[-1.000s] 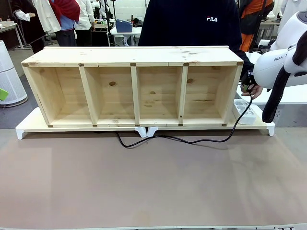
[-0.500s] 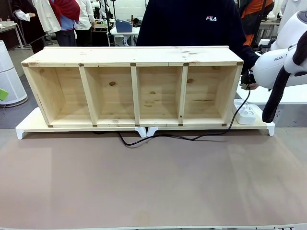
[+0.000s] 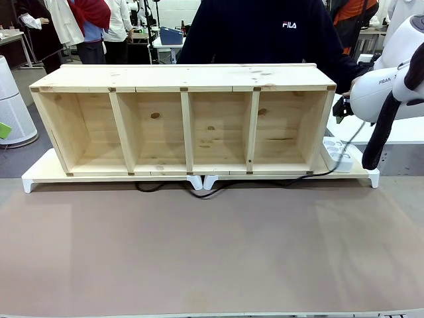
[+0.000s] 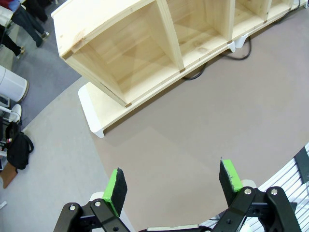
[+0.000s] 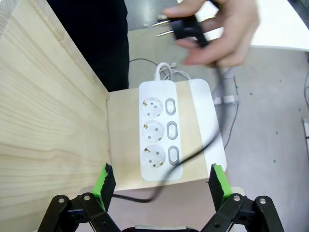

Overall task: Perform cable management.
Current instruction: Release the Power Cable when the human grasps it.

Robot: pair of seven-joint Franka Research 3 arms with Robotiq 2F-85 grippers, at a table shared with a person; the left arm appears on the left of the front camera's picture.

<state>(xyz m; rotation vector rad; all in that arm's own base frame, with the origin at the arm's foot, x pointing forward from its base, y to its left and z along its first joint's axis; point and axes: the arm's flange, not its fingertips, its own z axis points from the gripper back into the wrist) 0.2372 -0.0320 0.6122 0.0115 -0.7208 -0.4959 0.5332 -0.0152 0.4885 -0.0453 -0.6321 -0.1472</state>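
The left hand (image 4: 171, 186) hangs with its green-padded fingers spread wide apart, gripping nothing, above the brown matte surface (image 4: 193, 135). Ahead of it in the left wrist view lies the left end of the long pale pine shelf unit with four open compartments (image 4: 145, 43), standing on a flat board with white plastic feet (image 4: 94, 113). That view picks out a dark loop of the long thin glossy black cable (image 4: 239, 50) curling out from under the board's front edge, well ahead of the left hand and apart from it.

From the front, the shelf unit (image 3: 185, 119) spans the middle, and the cable (image 3: 265, 180) runs along the board's front edge, from a small loop near the white feet at the centre, rightwards to the board's right end, then up toward the person's hand (image 3: 348, 105) beside the white right arm (image 3: 384, 93).

The right wrist view shows what the front camera cannot: the right hand (image 5: 159, 186), fingers apart and holding nothing, hovers well above and short of a white three-socket power strip (image 5: 157, 137) lying on the board (image 5: 120, 145) beside the shelf's wooden end wall. Beyond the strip, the person's hand (image 5: 217, 29) holds the cable's black two-pin plug (image 5: 181, 28) in the air. From there the cable (image 5: 212, 135) drops across the strip's right edge, passing between the right hand's fingers and under it.
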